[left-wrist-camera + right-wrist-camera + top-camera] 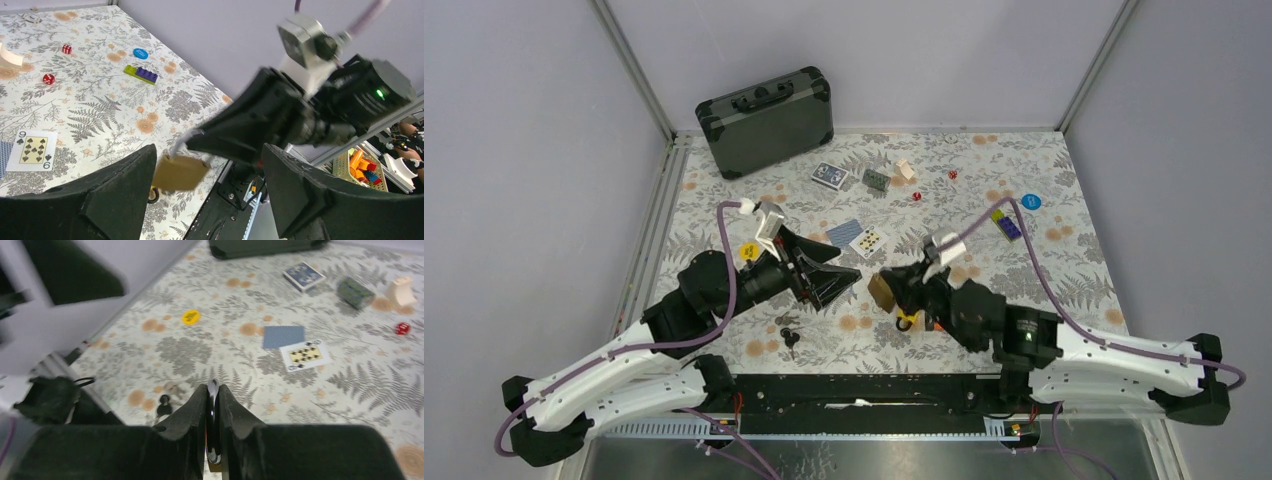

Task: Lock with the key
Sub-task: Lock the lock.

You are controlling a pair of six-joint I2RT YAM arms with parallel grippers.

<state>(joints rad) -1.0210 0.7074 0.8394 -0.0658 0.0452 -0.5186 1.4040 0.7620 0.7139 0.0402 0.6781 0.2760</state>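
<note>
The right gripper (pixel 896 288) is clamped on the padlock (pixel 881 291). In its wrist view the two fingers (pixel 192 410) press together on the bright metal shackle (pixel 213 407), and only a sliver of the brass body shows beneath them. The padlock is held above the table, its body sticking out past the fingertips toward the left gripper (pixel 842 268). That gripper's jaws are spread wide and hold nothing. It faces the padlock from just beside it; from its own camera the brass block sits low in the gap between its fingers (pixel 125 190), not touching either one. The key bunch (pixel 789 330) lies flat on the table, behind the left gripper on the side of the arm bases, and well apart from the padlock.
</note>
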